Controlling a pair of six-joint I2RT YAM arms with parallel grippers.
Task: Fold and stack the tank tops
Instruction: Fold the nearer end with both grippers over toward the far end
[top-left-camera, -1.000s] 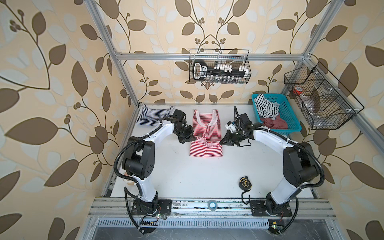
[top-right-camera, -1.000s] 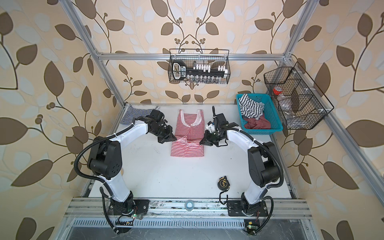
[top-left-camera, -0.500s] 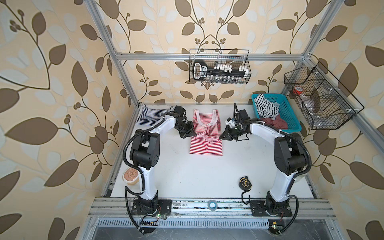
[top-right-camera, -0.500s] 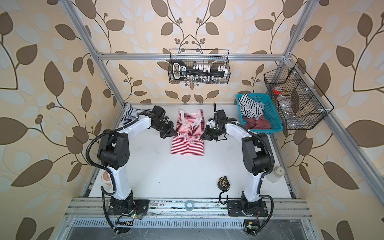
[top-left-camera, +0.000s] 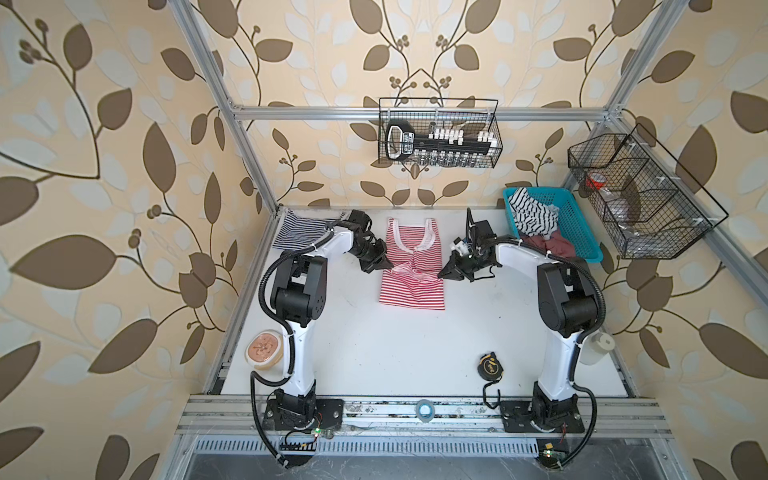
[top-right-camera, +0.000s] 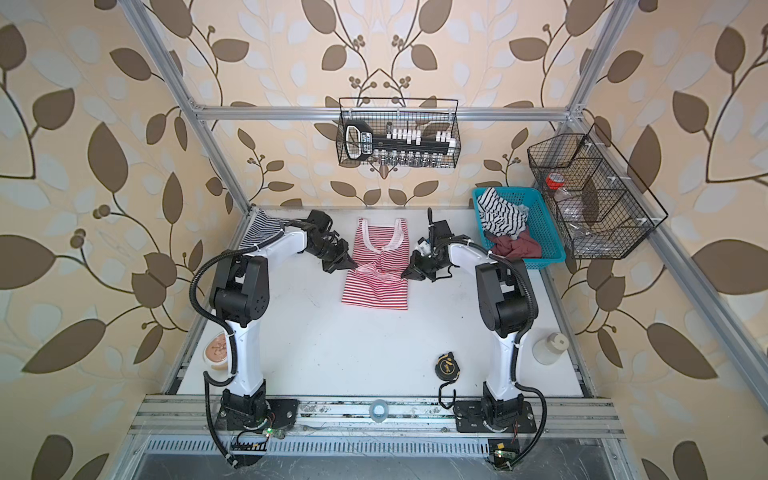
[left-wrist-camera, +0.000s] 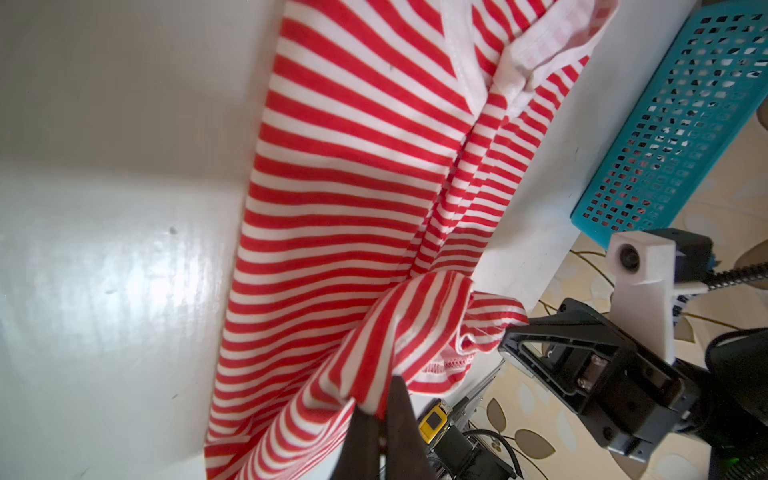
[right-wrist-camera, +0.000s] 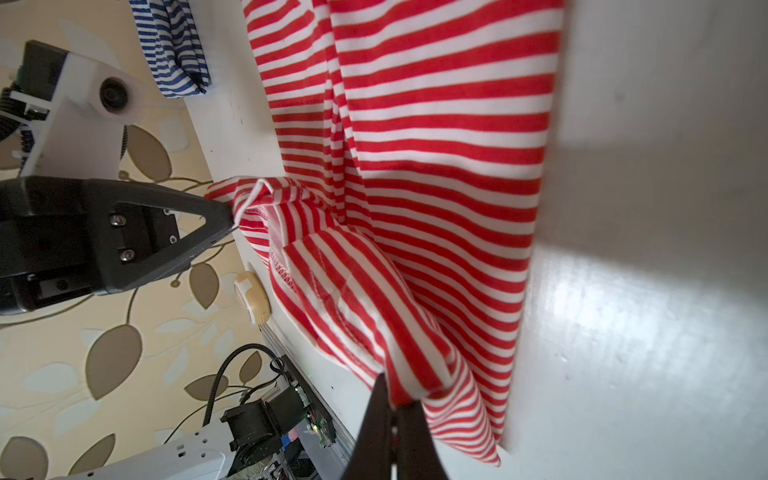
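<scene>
step in hand: first fold of the red top (top-left-camera: 411, 286), hem end over neck end, by my reading.
left pincer (top-left-camera: 385, 266): clenched on one hem corner; cloth bunched between the tips in its wrist view.
right pincer (top-left-camera: 443, 275): clenched on the other hem corner, about level with the left.
red top, position: mid-back of the surface (top-left-camera: 395, 357), neck toward the far wall. hem is lifted off and hangs over the garment's middle; the rest lies flat, with a wrinkle running down the centre.
navy top (top-left-camera: 299, 232): far left corner, beside the left arm, apart from the red top; looks folded.
next move calls for: both corners let go where they are.
around: basket (top-left-camera: 582, 232) of clothes at far right; tape measure (top-left-camera: 491, 365) near the front, well apart.
in the way: nothing on the path; the centre wrinkle may get trapped in the fold.
</scene>
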